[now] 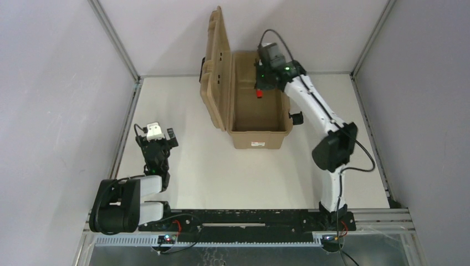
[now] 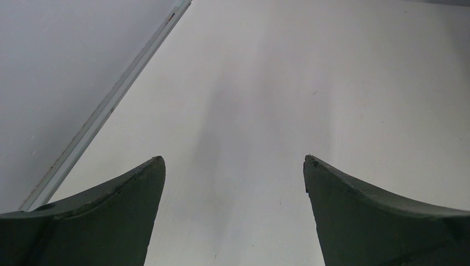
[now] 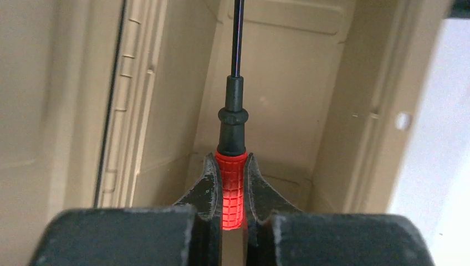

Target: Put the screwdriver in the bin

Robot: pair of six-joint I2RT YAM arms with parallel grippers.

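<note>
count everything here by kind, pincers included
screwdriver: 1
bin: 1
pincers: 2, the left pincer and the right pincer
total: 4

My screwdriver (image 3: 233, 191) has a red handle moulded in a grippy grid, a smooth black plastic collar and a thin, glossy dark metal shaft. The bin (image 3: 288, 100) is matt tan plastic. The 2 fingers (image 3: 205, 194) of my right gripper (image 3: 231, 159) look dark, matt, scuffed and speckled. The table (image 2: 310, 83) is smooth, matt white.
</note>
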